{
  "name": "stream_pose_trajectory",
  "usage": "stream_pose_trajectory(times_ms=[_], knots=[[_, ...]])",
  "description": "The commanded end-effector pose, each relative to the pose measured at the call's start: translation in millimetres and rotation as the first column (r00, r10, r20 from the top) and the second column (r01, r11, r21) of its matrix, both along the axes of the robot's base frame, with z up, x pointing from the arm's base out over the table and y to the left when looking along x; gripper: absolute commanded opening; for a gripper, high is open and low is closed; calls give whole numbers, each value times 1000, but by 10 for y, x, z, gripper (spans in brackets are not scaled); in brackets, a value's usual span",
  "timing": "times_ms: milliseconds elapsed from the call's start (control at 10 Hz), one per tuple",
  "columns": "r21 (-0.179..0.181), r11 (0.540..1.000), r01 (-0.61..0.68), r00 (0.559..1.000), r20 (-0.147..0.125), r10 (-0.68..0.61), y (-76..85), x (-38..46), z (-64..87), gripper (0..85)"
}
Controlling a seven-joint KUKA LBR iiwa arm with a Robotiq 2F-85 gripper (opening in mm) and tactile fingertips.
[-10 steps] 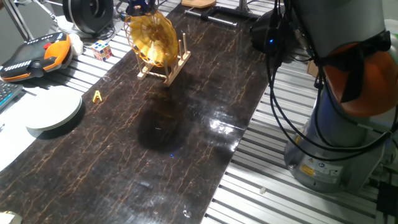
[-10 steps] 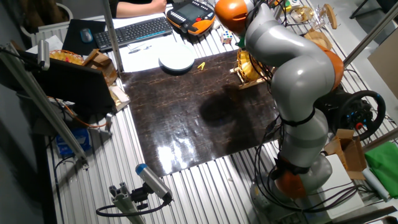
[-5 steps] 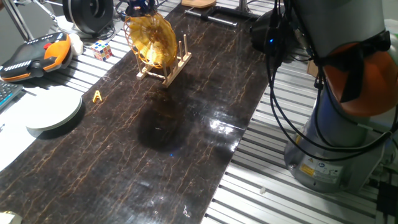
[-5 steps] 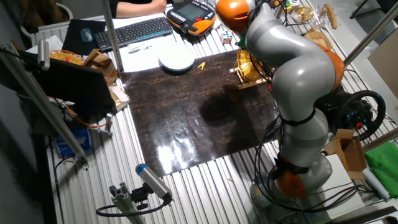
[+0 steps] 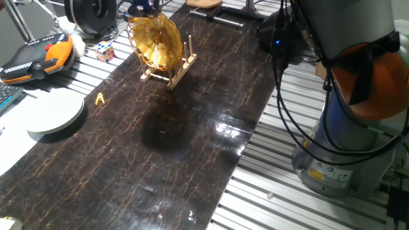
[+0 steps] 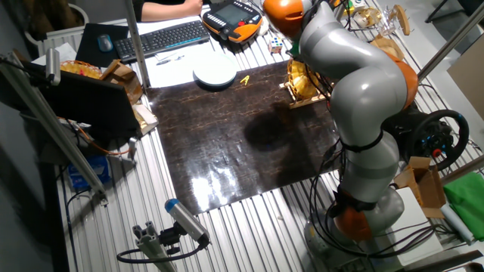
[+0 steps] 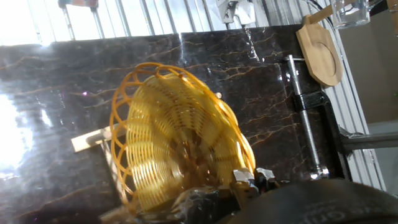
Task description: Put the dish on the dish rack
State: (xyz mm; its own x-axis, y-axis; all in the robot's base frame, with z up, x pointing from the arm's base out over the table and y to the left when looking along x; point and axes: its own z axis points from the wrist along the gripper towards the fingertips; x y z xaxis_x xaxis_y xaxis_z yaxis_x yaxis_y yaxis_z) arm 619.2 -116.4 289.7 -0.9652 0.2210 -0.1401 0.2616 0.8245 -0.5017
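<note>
The golden wicker dish (image 5: 155,41) stands on edge between the pegs of the small light-wood dish rack (image 5: 174,71) at the far end of the dark mat. My gripper (image 5: 143,8) is at the dish's top rim. In the hand view the dish (image 7: 177,149) fills the middle, a rack slat (image 7: 87,140) sticks out to its left, and my gripper (image 7: 217,193) sits at the dish's near rim, starting to let go of it. In the other fixed view the dish (image 6: 302,75) and rack (image 6: 308,97) are partly hidden behind my arm.
A plain white plate (image 5: 55,115) lies left of the mat, with a small yellow piece (image 5: 100,98), a Rubik's cube (image 5: 105,51) and an orange pendant (image 5: 35,57) nearby. A metal clamp (image 7: 308,124) and a wooden coaster (image 7: 320,46) lie beyond the rack. My arm's base (image 5: 345,140) stands at the right.
The dish has shifted very slightly to the left in the rack, together with my gripper. Nothing else has moved.
</note>
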Motion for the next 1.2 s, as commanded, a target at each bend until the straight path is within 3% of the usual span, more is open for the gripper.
stream_pose_trajectory(times_ms=[0,200,400,1100], knots=[[6,1000,6,1000,0,-6,11,-9,17,193],[16,1000,15,1000,5,-15,57,-22,18,173],[37,999,18,1000,8,-18,72,-25,15,63],[36,999,30,1000,6,-30,183,-66,20,120]])
